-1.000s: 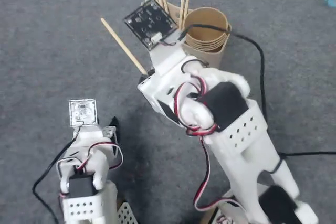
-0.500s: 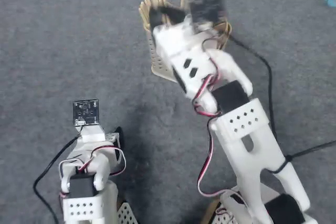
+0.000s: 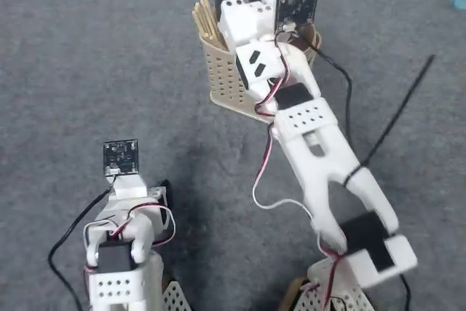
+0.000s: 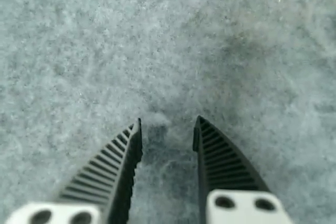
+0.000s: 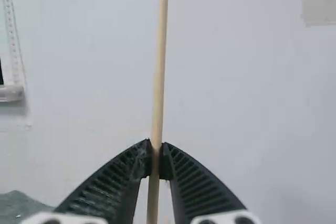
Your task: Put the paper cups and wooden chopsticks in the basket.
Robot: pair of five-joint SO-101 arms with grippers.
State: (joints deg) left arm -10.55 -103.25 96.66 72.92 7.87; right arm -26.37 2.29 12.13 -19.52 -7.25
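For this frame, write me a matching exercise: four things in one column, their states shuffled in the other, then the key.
Things
1. left gripper
2. right gripper
3. basket
4. bundle of chopsticks

States
A. shut on a single chopstick
B. stands on the carpet
C. open, over bare carpet
D. sticks up out of the basket

Pairs: 1-C, 2-A, 3-B, 4-D

grey table cover (image 4: 79, 35) reads as fuzzy matt felt. left gripper (image 4: 168, 127): ribbed black plastic, dull, on smooth white plastic mounts. right gripper (image 5: 156, 153), same ribbed black plastic. chopstick (image 5: 160, 51) is pale bare wood, smooth and matt. basket (image 3: 222, 74): cream plastic, perforated wall.
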